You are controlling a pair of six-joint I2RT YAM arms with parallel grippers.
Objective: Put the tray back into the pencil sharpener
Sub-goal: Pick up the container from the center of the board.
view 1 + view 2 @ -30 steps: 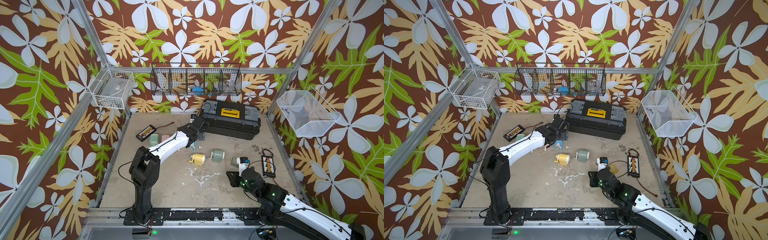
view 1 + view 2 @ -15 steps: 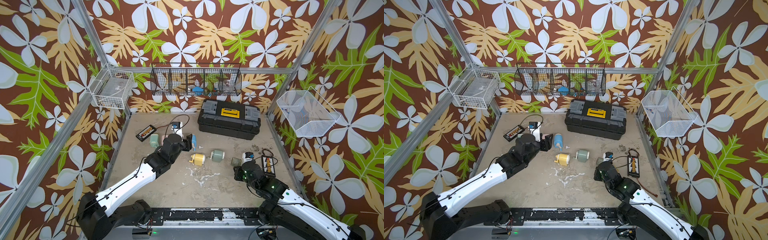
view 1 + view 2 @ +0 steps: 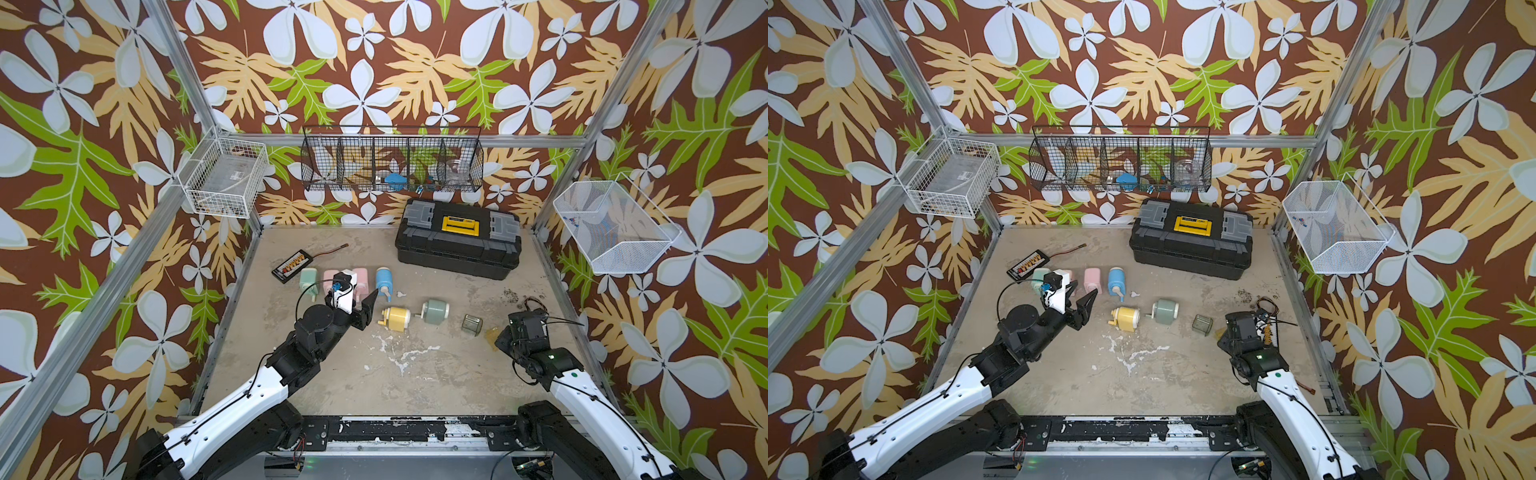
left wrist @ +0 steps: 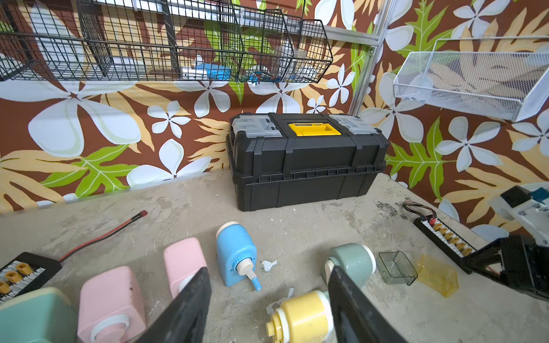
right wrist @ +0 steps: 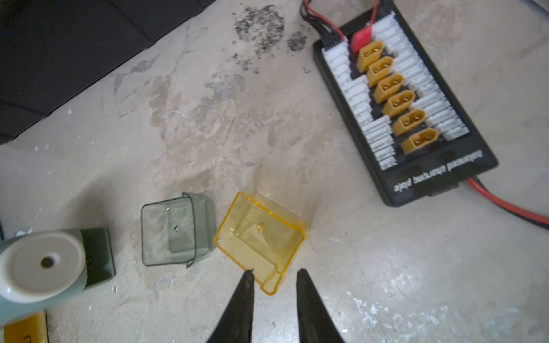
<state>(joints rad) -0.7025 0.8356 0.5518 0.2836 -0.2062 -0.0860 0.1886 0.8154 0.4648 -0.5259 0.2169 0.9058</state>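
A yellow pencil sharpener [image 3: 397, 318] [image 3: 1127, 316] lies on its side mid-floor, with a grey-green sharpener [image 3: 435, 311] [image 5: 41, 267] beside it. To the right of them sit two loose trays, a clear grey tray [image 3: 471, 325] [image 5: 175, 228] and a clear yellow tray [image 5: 261, 237] [image 4: 436, 274]. My right gripper [image 5: 274, 273] is open low over the floor, with the yellow tray's near corner between its tips. My left gripper [image 4: 267, 268] [image 3: 368, 305] is open and empty above the floor, just left of the yellow sharpener [image 4: 303, 317].
A black toolbox [image 3: 459, 241] stands at the back. Green, pink and blue sharpeners [image 3: 384, 280] form a row at the left, beside a charging board [image 3: 292, 264]. Another charging board [image 5: 407, 112] lies right of the trays. Dark specks [image 3: 509, 294] are scattered nearby. Wire baskets hang on the walls.
My left arm has drawn back from the toolbox to the row of sharpeners, and its jaws stand narrower. My right gripper has moved right to the yellow tray and opened a little.
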